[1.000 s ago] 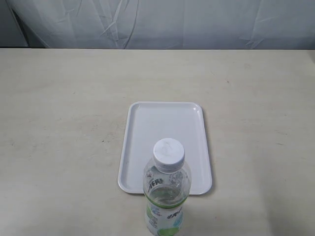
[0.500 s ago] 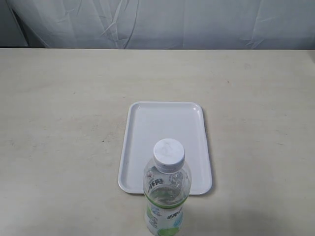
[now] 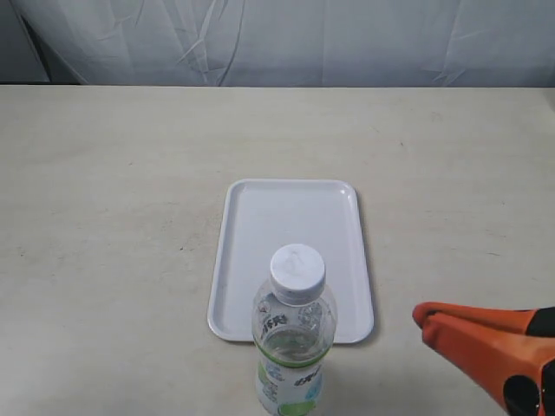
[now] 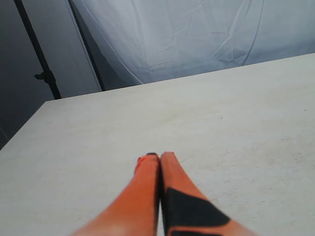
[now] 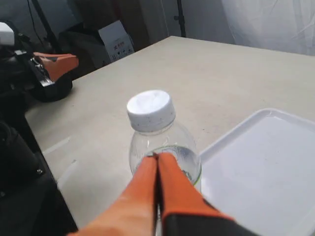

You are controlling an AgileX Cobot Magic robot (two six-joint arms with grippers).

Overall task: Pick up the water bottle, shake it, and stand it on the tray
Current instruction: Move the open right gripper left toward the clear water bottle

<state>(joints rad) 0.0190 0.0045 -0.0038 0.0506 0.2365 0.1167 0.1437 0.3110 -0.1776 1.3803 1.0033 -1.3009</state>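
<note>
The small, clear, white-capped plastic water bottle (image 3: 294, 342) stands upright on the pale desk (image 3: 104, 225), just off one short edge of the flat white rectangular tray (image 3: 290, 212) and not on it. The orange right claw (image 3: 421, 316), clenched on nothing, hangs near that same tray edge, beside the bottle but apart from it. The orange left claw (image 4: 156, 157) is likewise clenched and empty above bare desk.

Small clear water bottle (image 3: 293, 347), white screw cap, white-green label, stands upright on bench (image 3: 104, 217) at 6 o'clock of tray (image 3: 290, 217), just outside its rim. Tray: flat white rectangle, rounded corners, low rim, nothing on it.
</note>
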